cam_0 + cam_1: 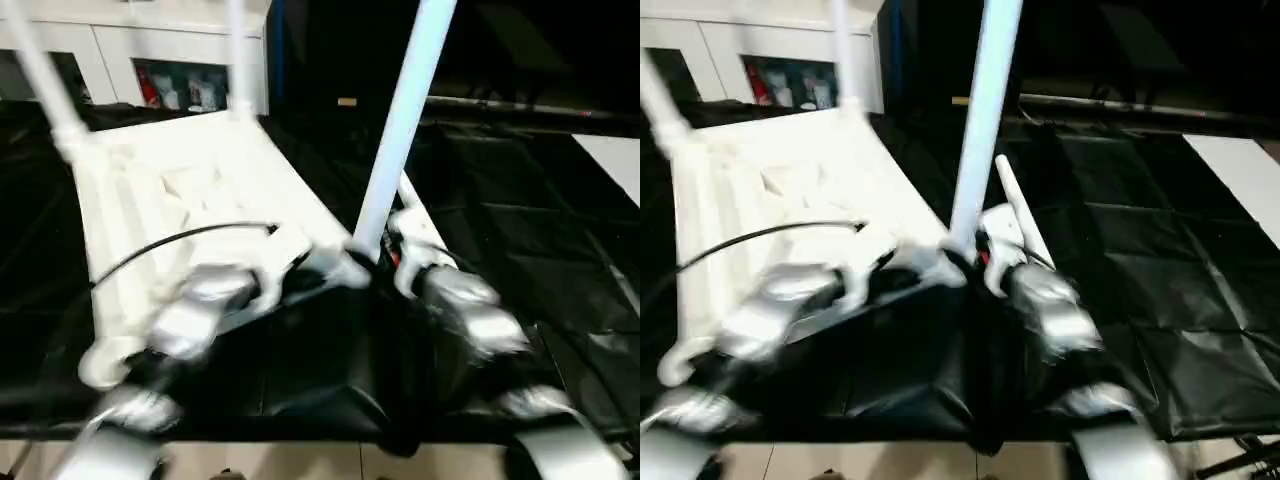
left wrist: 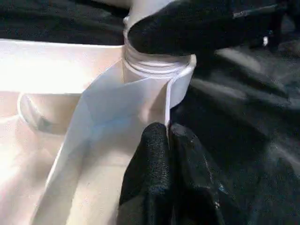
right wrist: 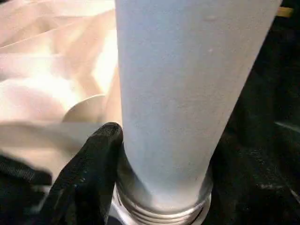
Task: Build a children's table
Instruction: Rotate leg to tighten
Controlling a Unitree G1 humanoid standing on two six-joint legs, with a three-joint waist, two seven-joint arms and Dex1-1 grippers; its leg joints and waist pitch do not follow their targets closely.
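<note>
The white table top (image 1: pixel 190 180) lies underside up on black cloth. Two white legs (image 1: pixel 45 75) (image 1: pixel 237 60) stand in its far corners. A third leg (image 1: pixel 400 130) stands in the near right corner socket (image 2: pixel 180 84), with its thread (image 2: pixel 154 65) showing above the socket. My right gripper (image 1: pixel 385 255) is shut on this leg just above the thread, one finger (image 3: pixel 93 164) pressed to its side. My left gripper (image 2: pixel 168 140) is shut on the top's thin rim right beside that socket. Another leg (image 1: pixel 1018 215) lies on the cloth just right of the corner.
A black cable (image 1: pixel 180 237) runs across the table top to my left arm. A white glass-door cabinet (image 1: pixel 150 50) stands behind. Black cloth (image 1: pixel 520 200) covers the ground to the right, with a white patch (image 1: pixel 615 160) at its far right edge. Pale floor (image 1: pixel 300 460) lies in front.
</note>
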